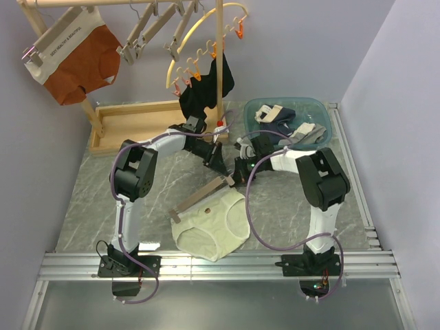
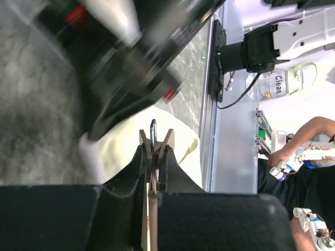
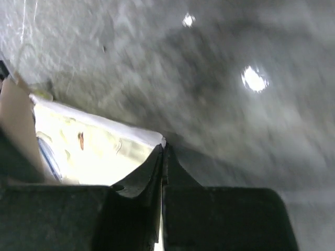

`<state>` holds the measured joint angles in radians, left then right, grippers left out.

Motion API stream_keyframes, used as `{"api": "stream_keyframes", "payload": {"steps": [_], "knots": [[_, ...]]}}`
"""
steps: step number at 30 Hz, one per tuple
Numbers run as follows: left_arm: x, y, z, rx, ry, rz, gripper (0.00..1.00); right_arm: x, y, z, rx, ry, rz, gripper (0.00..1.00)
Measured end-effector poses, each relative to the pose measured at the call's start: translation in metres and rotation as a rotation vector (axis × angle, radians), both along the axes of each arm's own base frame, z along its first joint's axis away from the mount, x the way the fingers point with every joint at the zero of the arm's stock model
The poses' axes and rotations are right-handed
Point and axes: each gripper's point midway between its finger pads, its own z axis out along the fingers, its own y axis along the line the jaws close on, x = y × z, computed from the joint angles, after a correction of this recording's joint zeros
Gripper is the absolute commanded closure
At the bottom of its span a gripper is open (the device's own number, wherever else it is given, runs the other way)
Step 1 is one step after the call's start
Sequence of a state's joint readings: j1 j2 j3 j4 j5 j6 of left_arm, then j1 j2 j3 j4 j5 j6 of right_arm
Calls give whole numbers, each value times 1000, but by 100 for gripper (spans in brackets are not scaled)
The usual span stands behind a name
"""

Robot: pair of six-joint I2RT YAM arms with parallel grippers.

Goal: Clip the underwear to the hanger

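The pale cream underwear (image 1: 210, 227) lies flat on the marble table, near the front middle. The light-wood hanger (image 1: 199, 197) lies slanted along its waistband. My left gripper (image 1: 220, 163) is at the hanger's far right end. In the left wrist view it (image 2: 153, 151) is shut on the hanger's wooden clip (image 2: 155, 137), squeezing its tails, with the underwear (image 2: 125, 149) below. My right gripper (image 1: 236, 177) is beside it. In the right wrist view it (image 3: 163, 151) is shut on the corner of the underwear's (image 3: 94, 151) waistband, next to the hanger bar (image 3: 15, 120).
A wooden rack's pole (image 1: 220, 69) stands just behind both grippers. It carries rust-orange briefs (image 1: 79, 58), spare wooden hangers (image 1: 158, 27), a yellow hoop with orange pegs (image 1: 206, 48) and a black garment (image 1: 206, 86). A wooden tray (image 1: 137, 120) sits back left, a teal basin (image 1: 323, 113) of clothes back right.
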<state>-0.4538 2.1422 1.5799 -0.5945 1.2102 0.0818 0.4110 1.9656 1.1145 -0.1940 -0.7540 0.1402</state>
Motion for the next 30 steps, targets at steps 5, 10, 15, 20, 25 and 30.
{"api": "stream_keyframes", "payload": {"steps": [5,10,15,20,25,30], "knots": [[5,8,-5,1,4,22,100,-12,-19,8,43,0,-28,100],[11,11,-5,-6,-12,35,100,-12,-16,27,108,-64,-16,100],[11,11,-5,-5,-13,34,100,-12,-13,35,144,-107,-7,100],[12,11,-5,-4,-14,35,100,-14,-13,43,160,-132,-2,100],[13,12,-6,-4,-21,37,100,-16,-13,56,181,-167,4,100],[13,13,-7,-6,-32,33,100,-16,-12,63,194,-185,9,100]]}}
